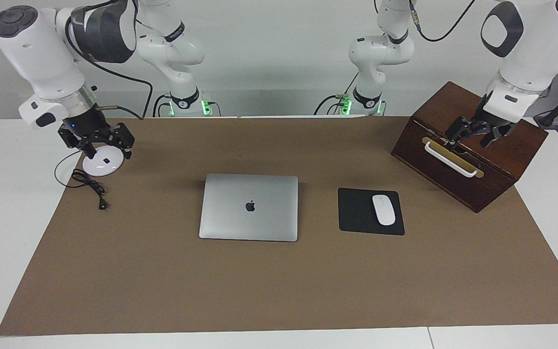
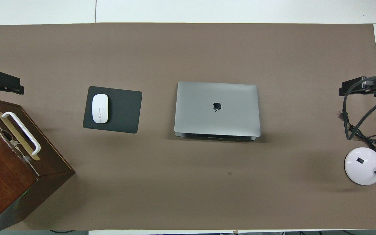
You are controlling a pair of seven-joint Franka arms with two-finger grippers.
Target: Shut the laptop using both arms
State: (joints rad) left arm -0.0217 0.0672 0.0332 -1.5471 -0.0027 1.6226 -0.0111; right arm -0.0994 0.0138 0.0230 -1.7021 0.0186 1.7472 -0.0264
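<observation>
You have one laptop [image 1: 249, 207] on the brown mat [image 1: 279, 291], lid down and flat, apple logo up, lying about midway between the two arms' ends of the table. Beside it, toward the left arm's end, you have one black mouse pad [image 1: 356, 211] with one white mouse [image 1: 383, 209] resting on it. One dark wooden box [image 1: 492, 160] with a single white handle [image 1: 450, 159] stands at the left arm's end. At the right arm's end you have one round white lamp base [image 1: 100, 165] and one black cable [image 1: 90, 185] trailing from it across the mat. Two arms, two grippers — the left gripper [image 1: 475, 132] hangs over the wooden box, fingers spread wide and holding nothing; the right gripper [image 1: 98, 141] hangs off to the side of the lamp base, fingers likewise spread apart and empty. Neither gripper touches the laptop — both are well apart from it.
</observation>
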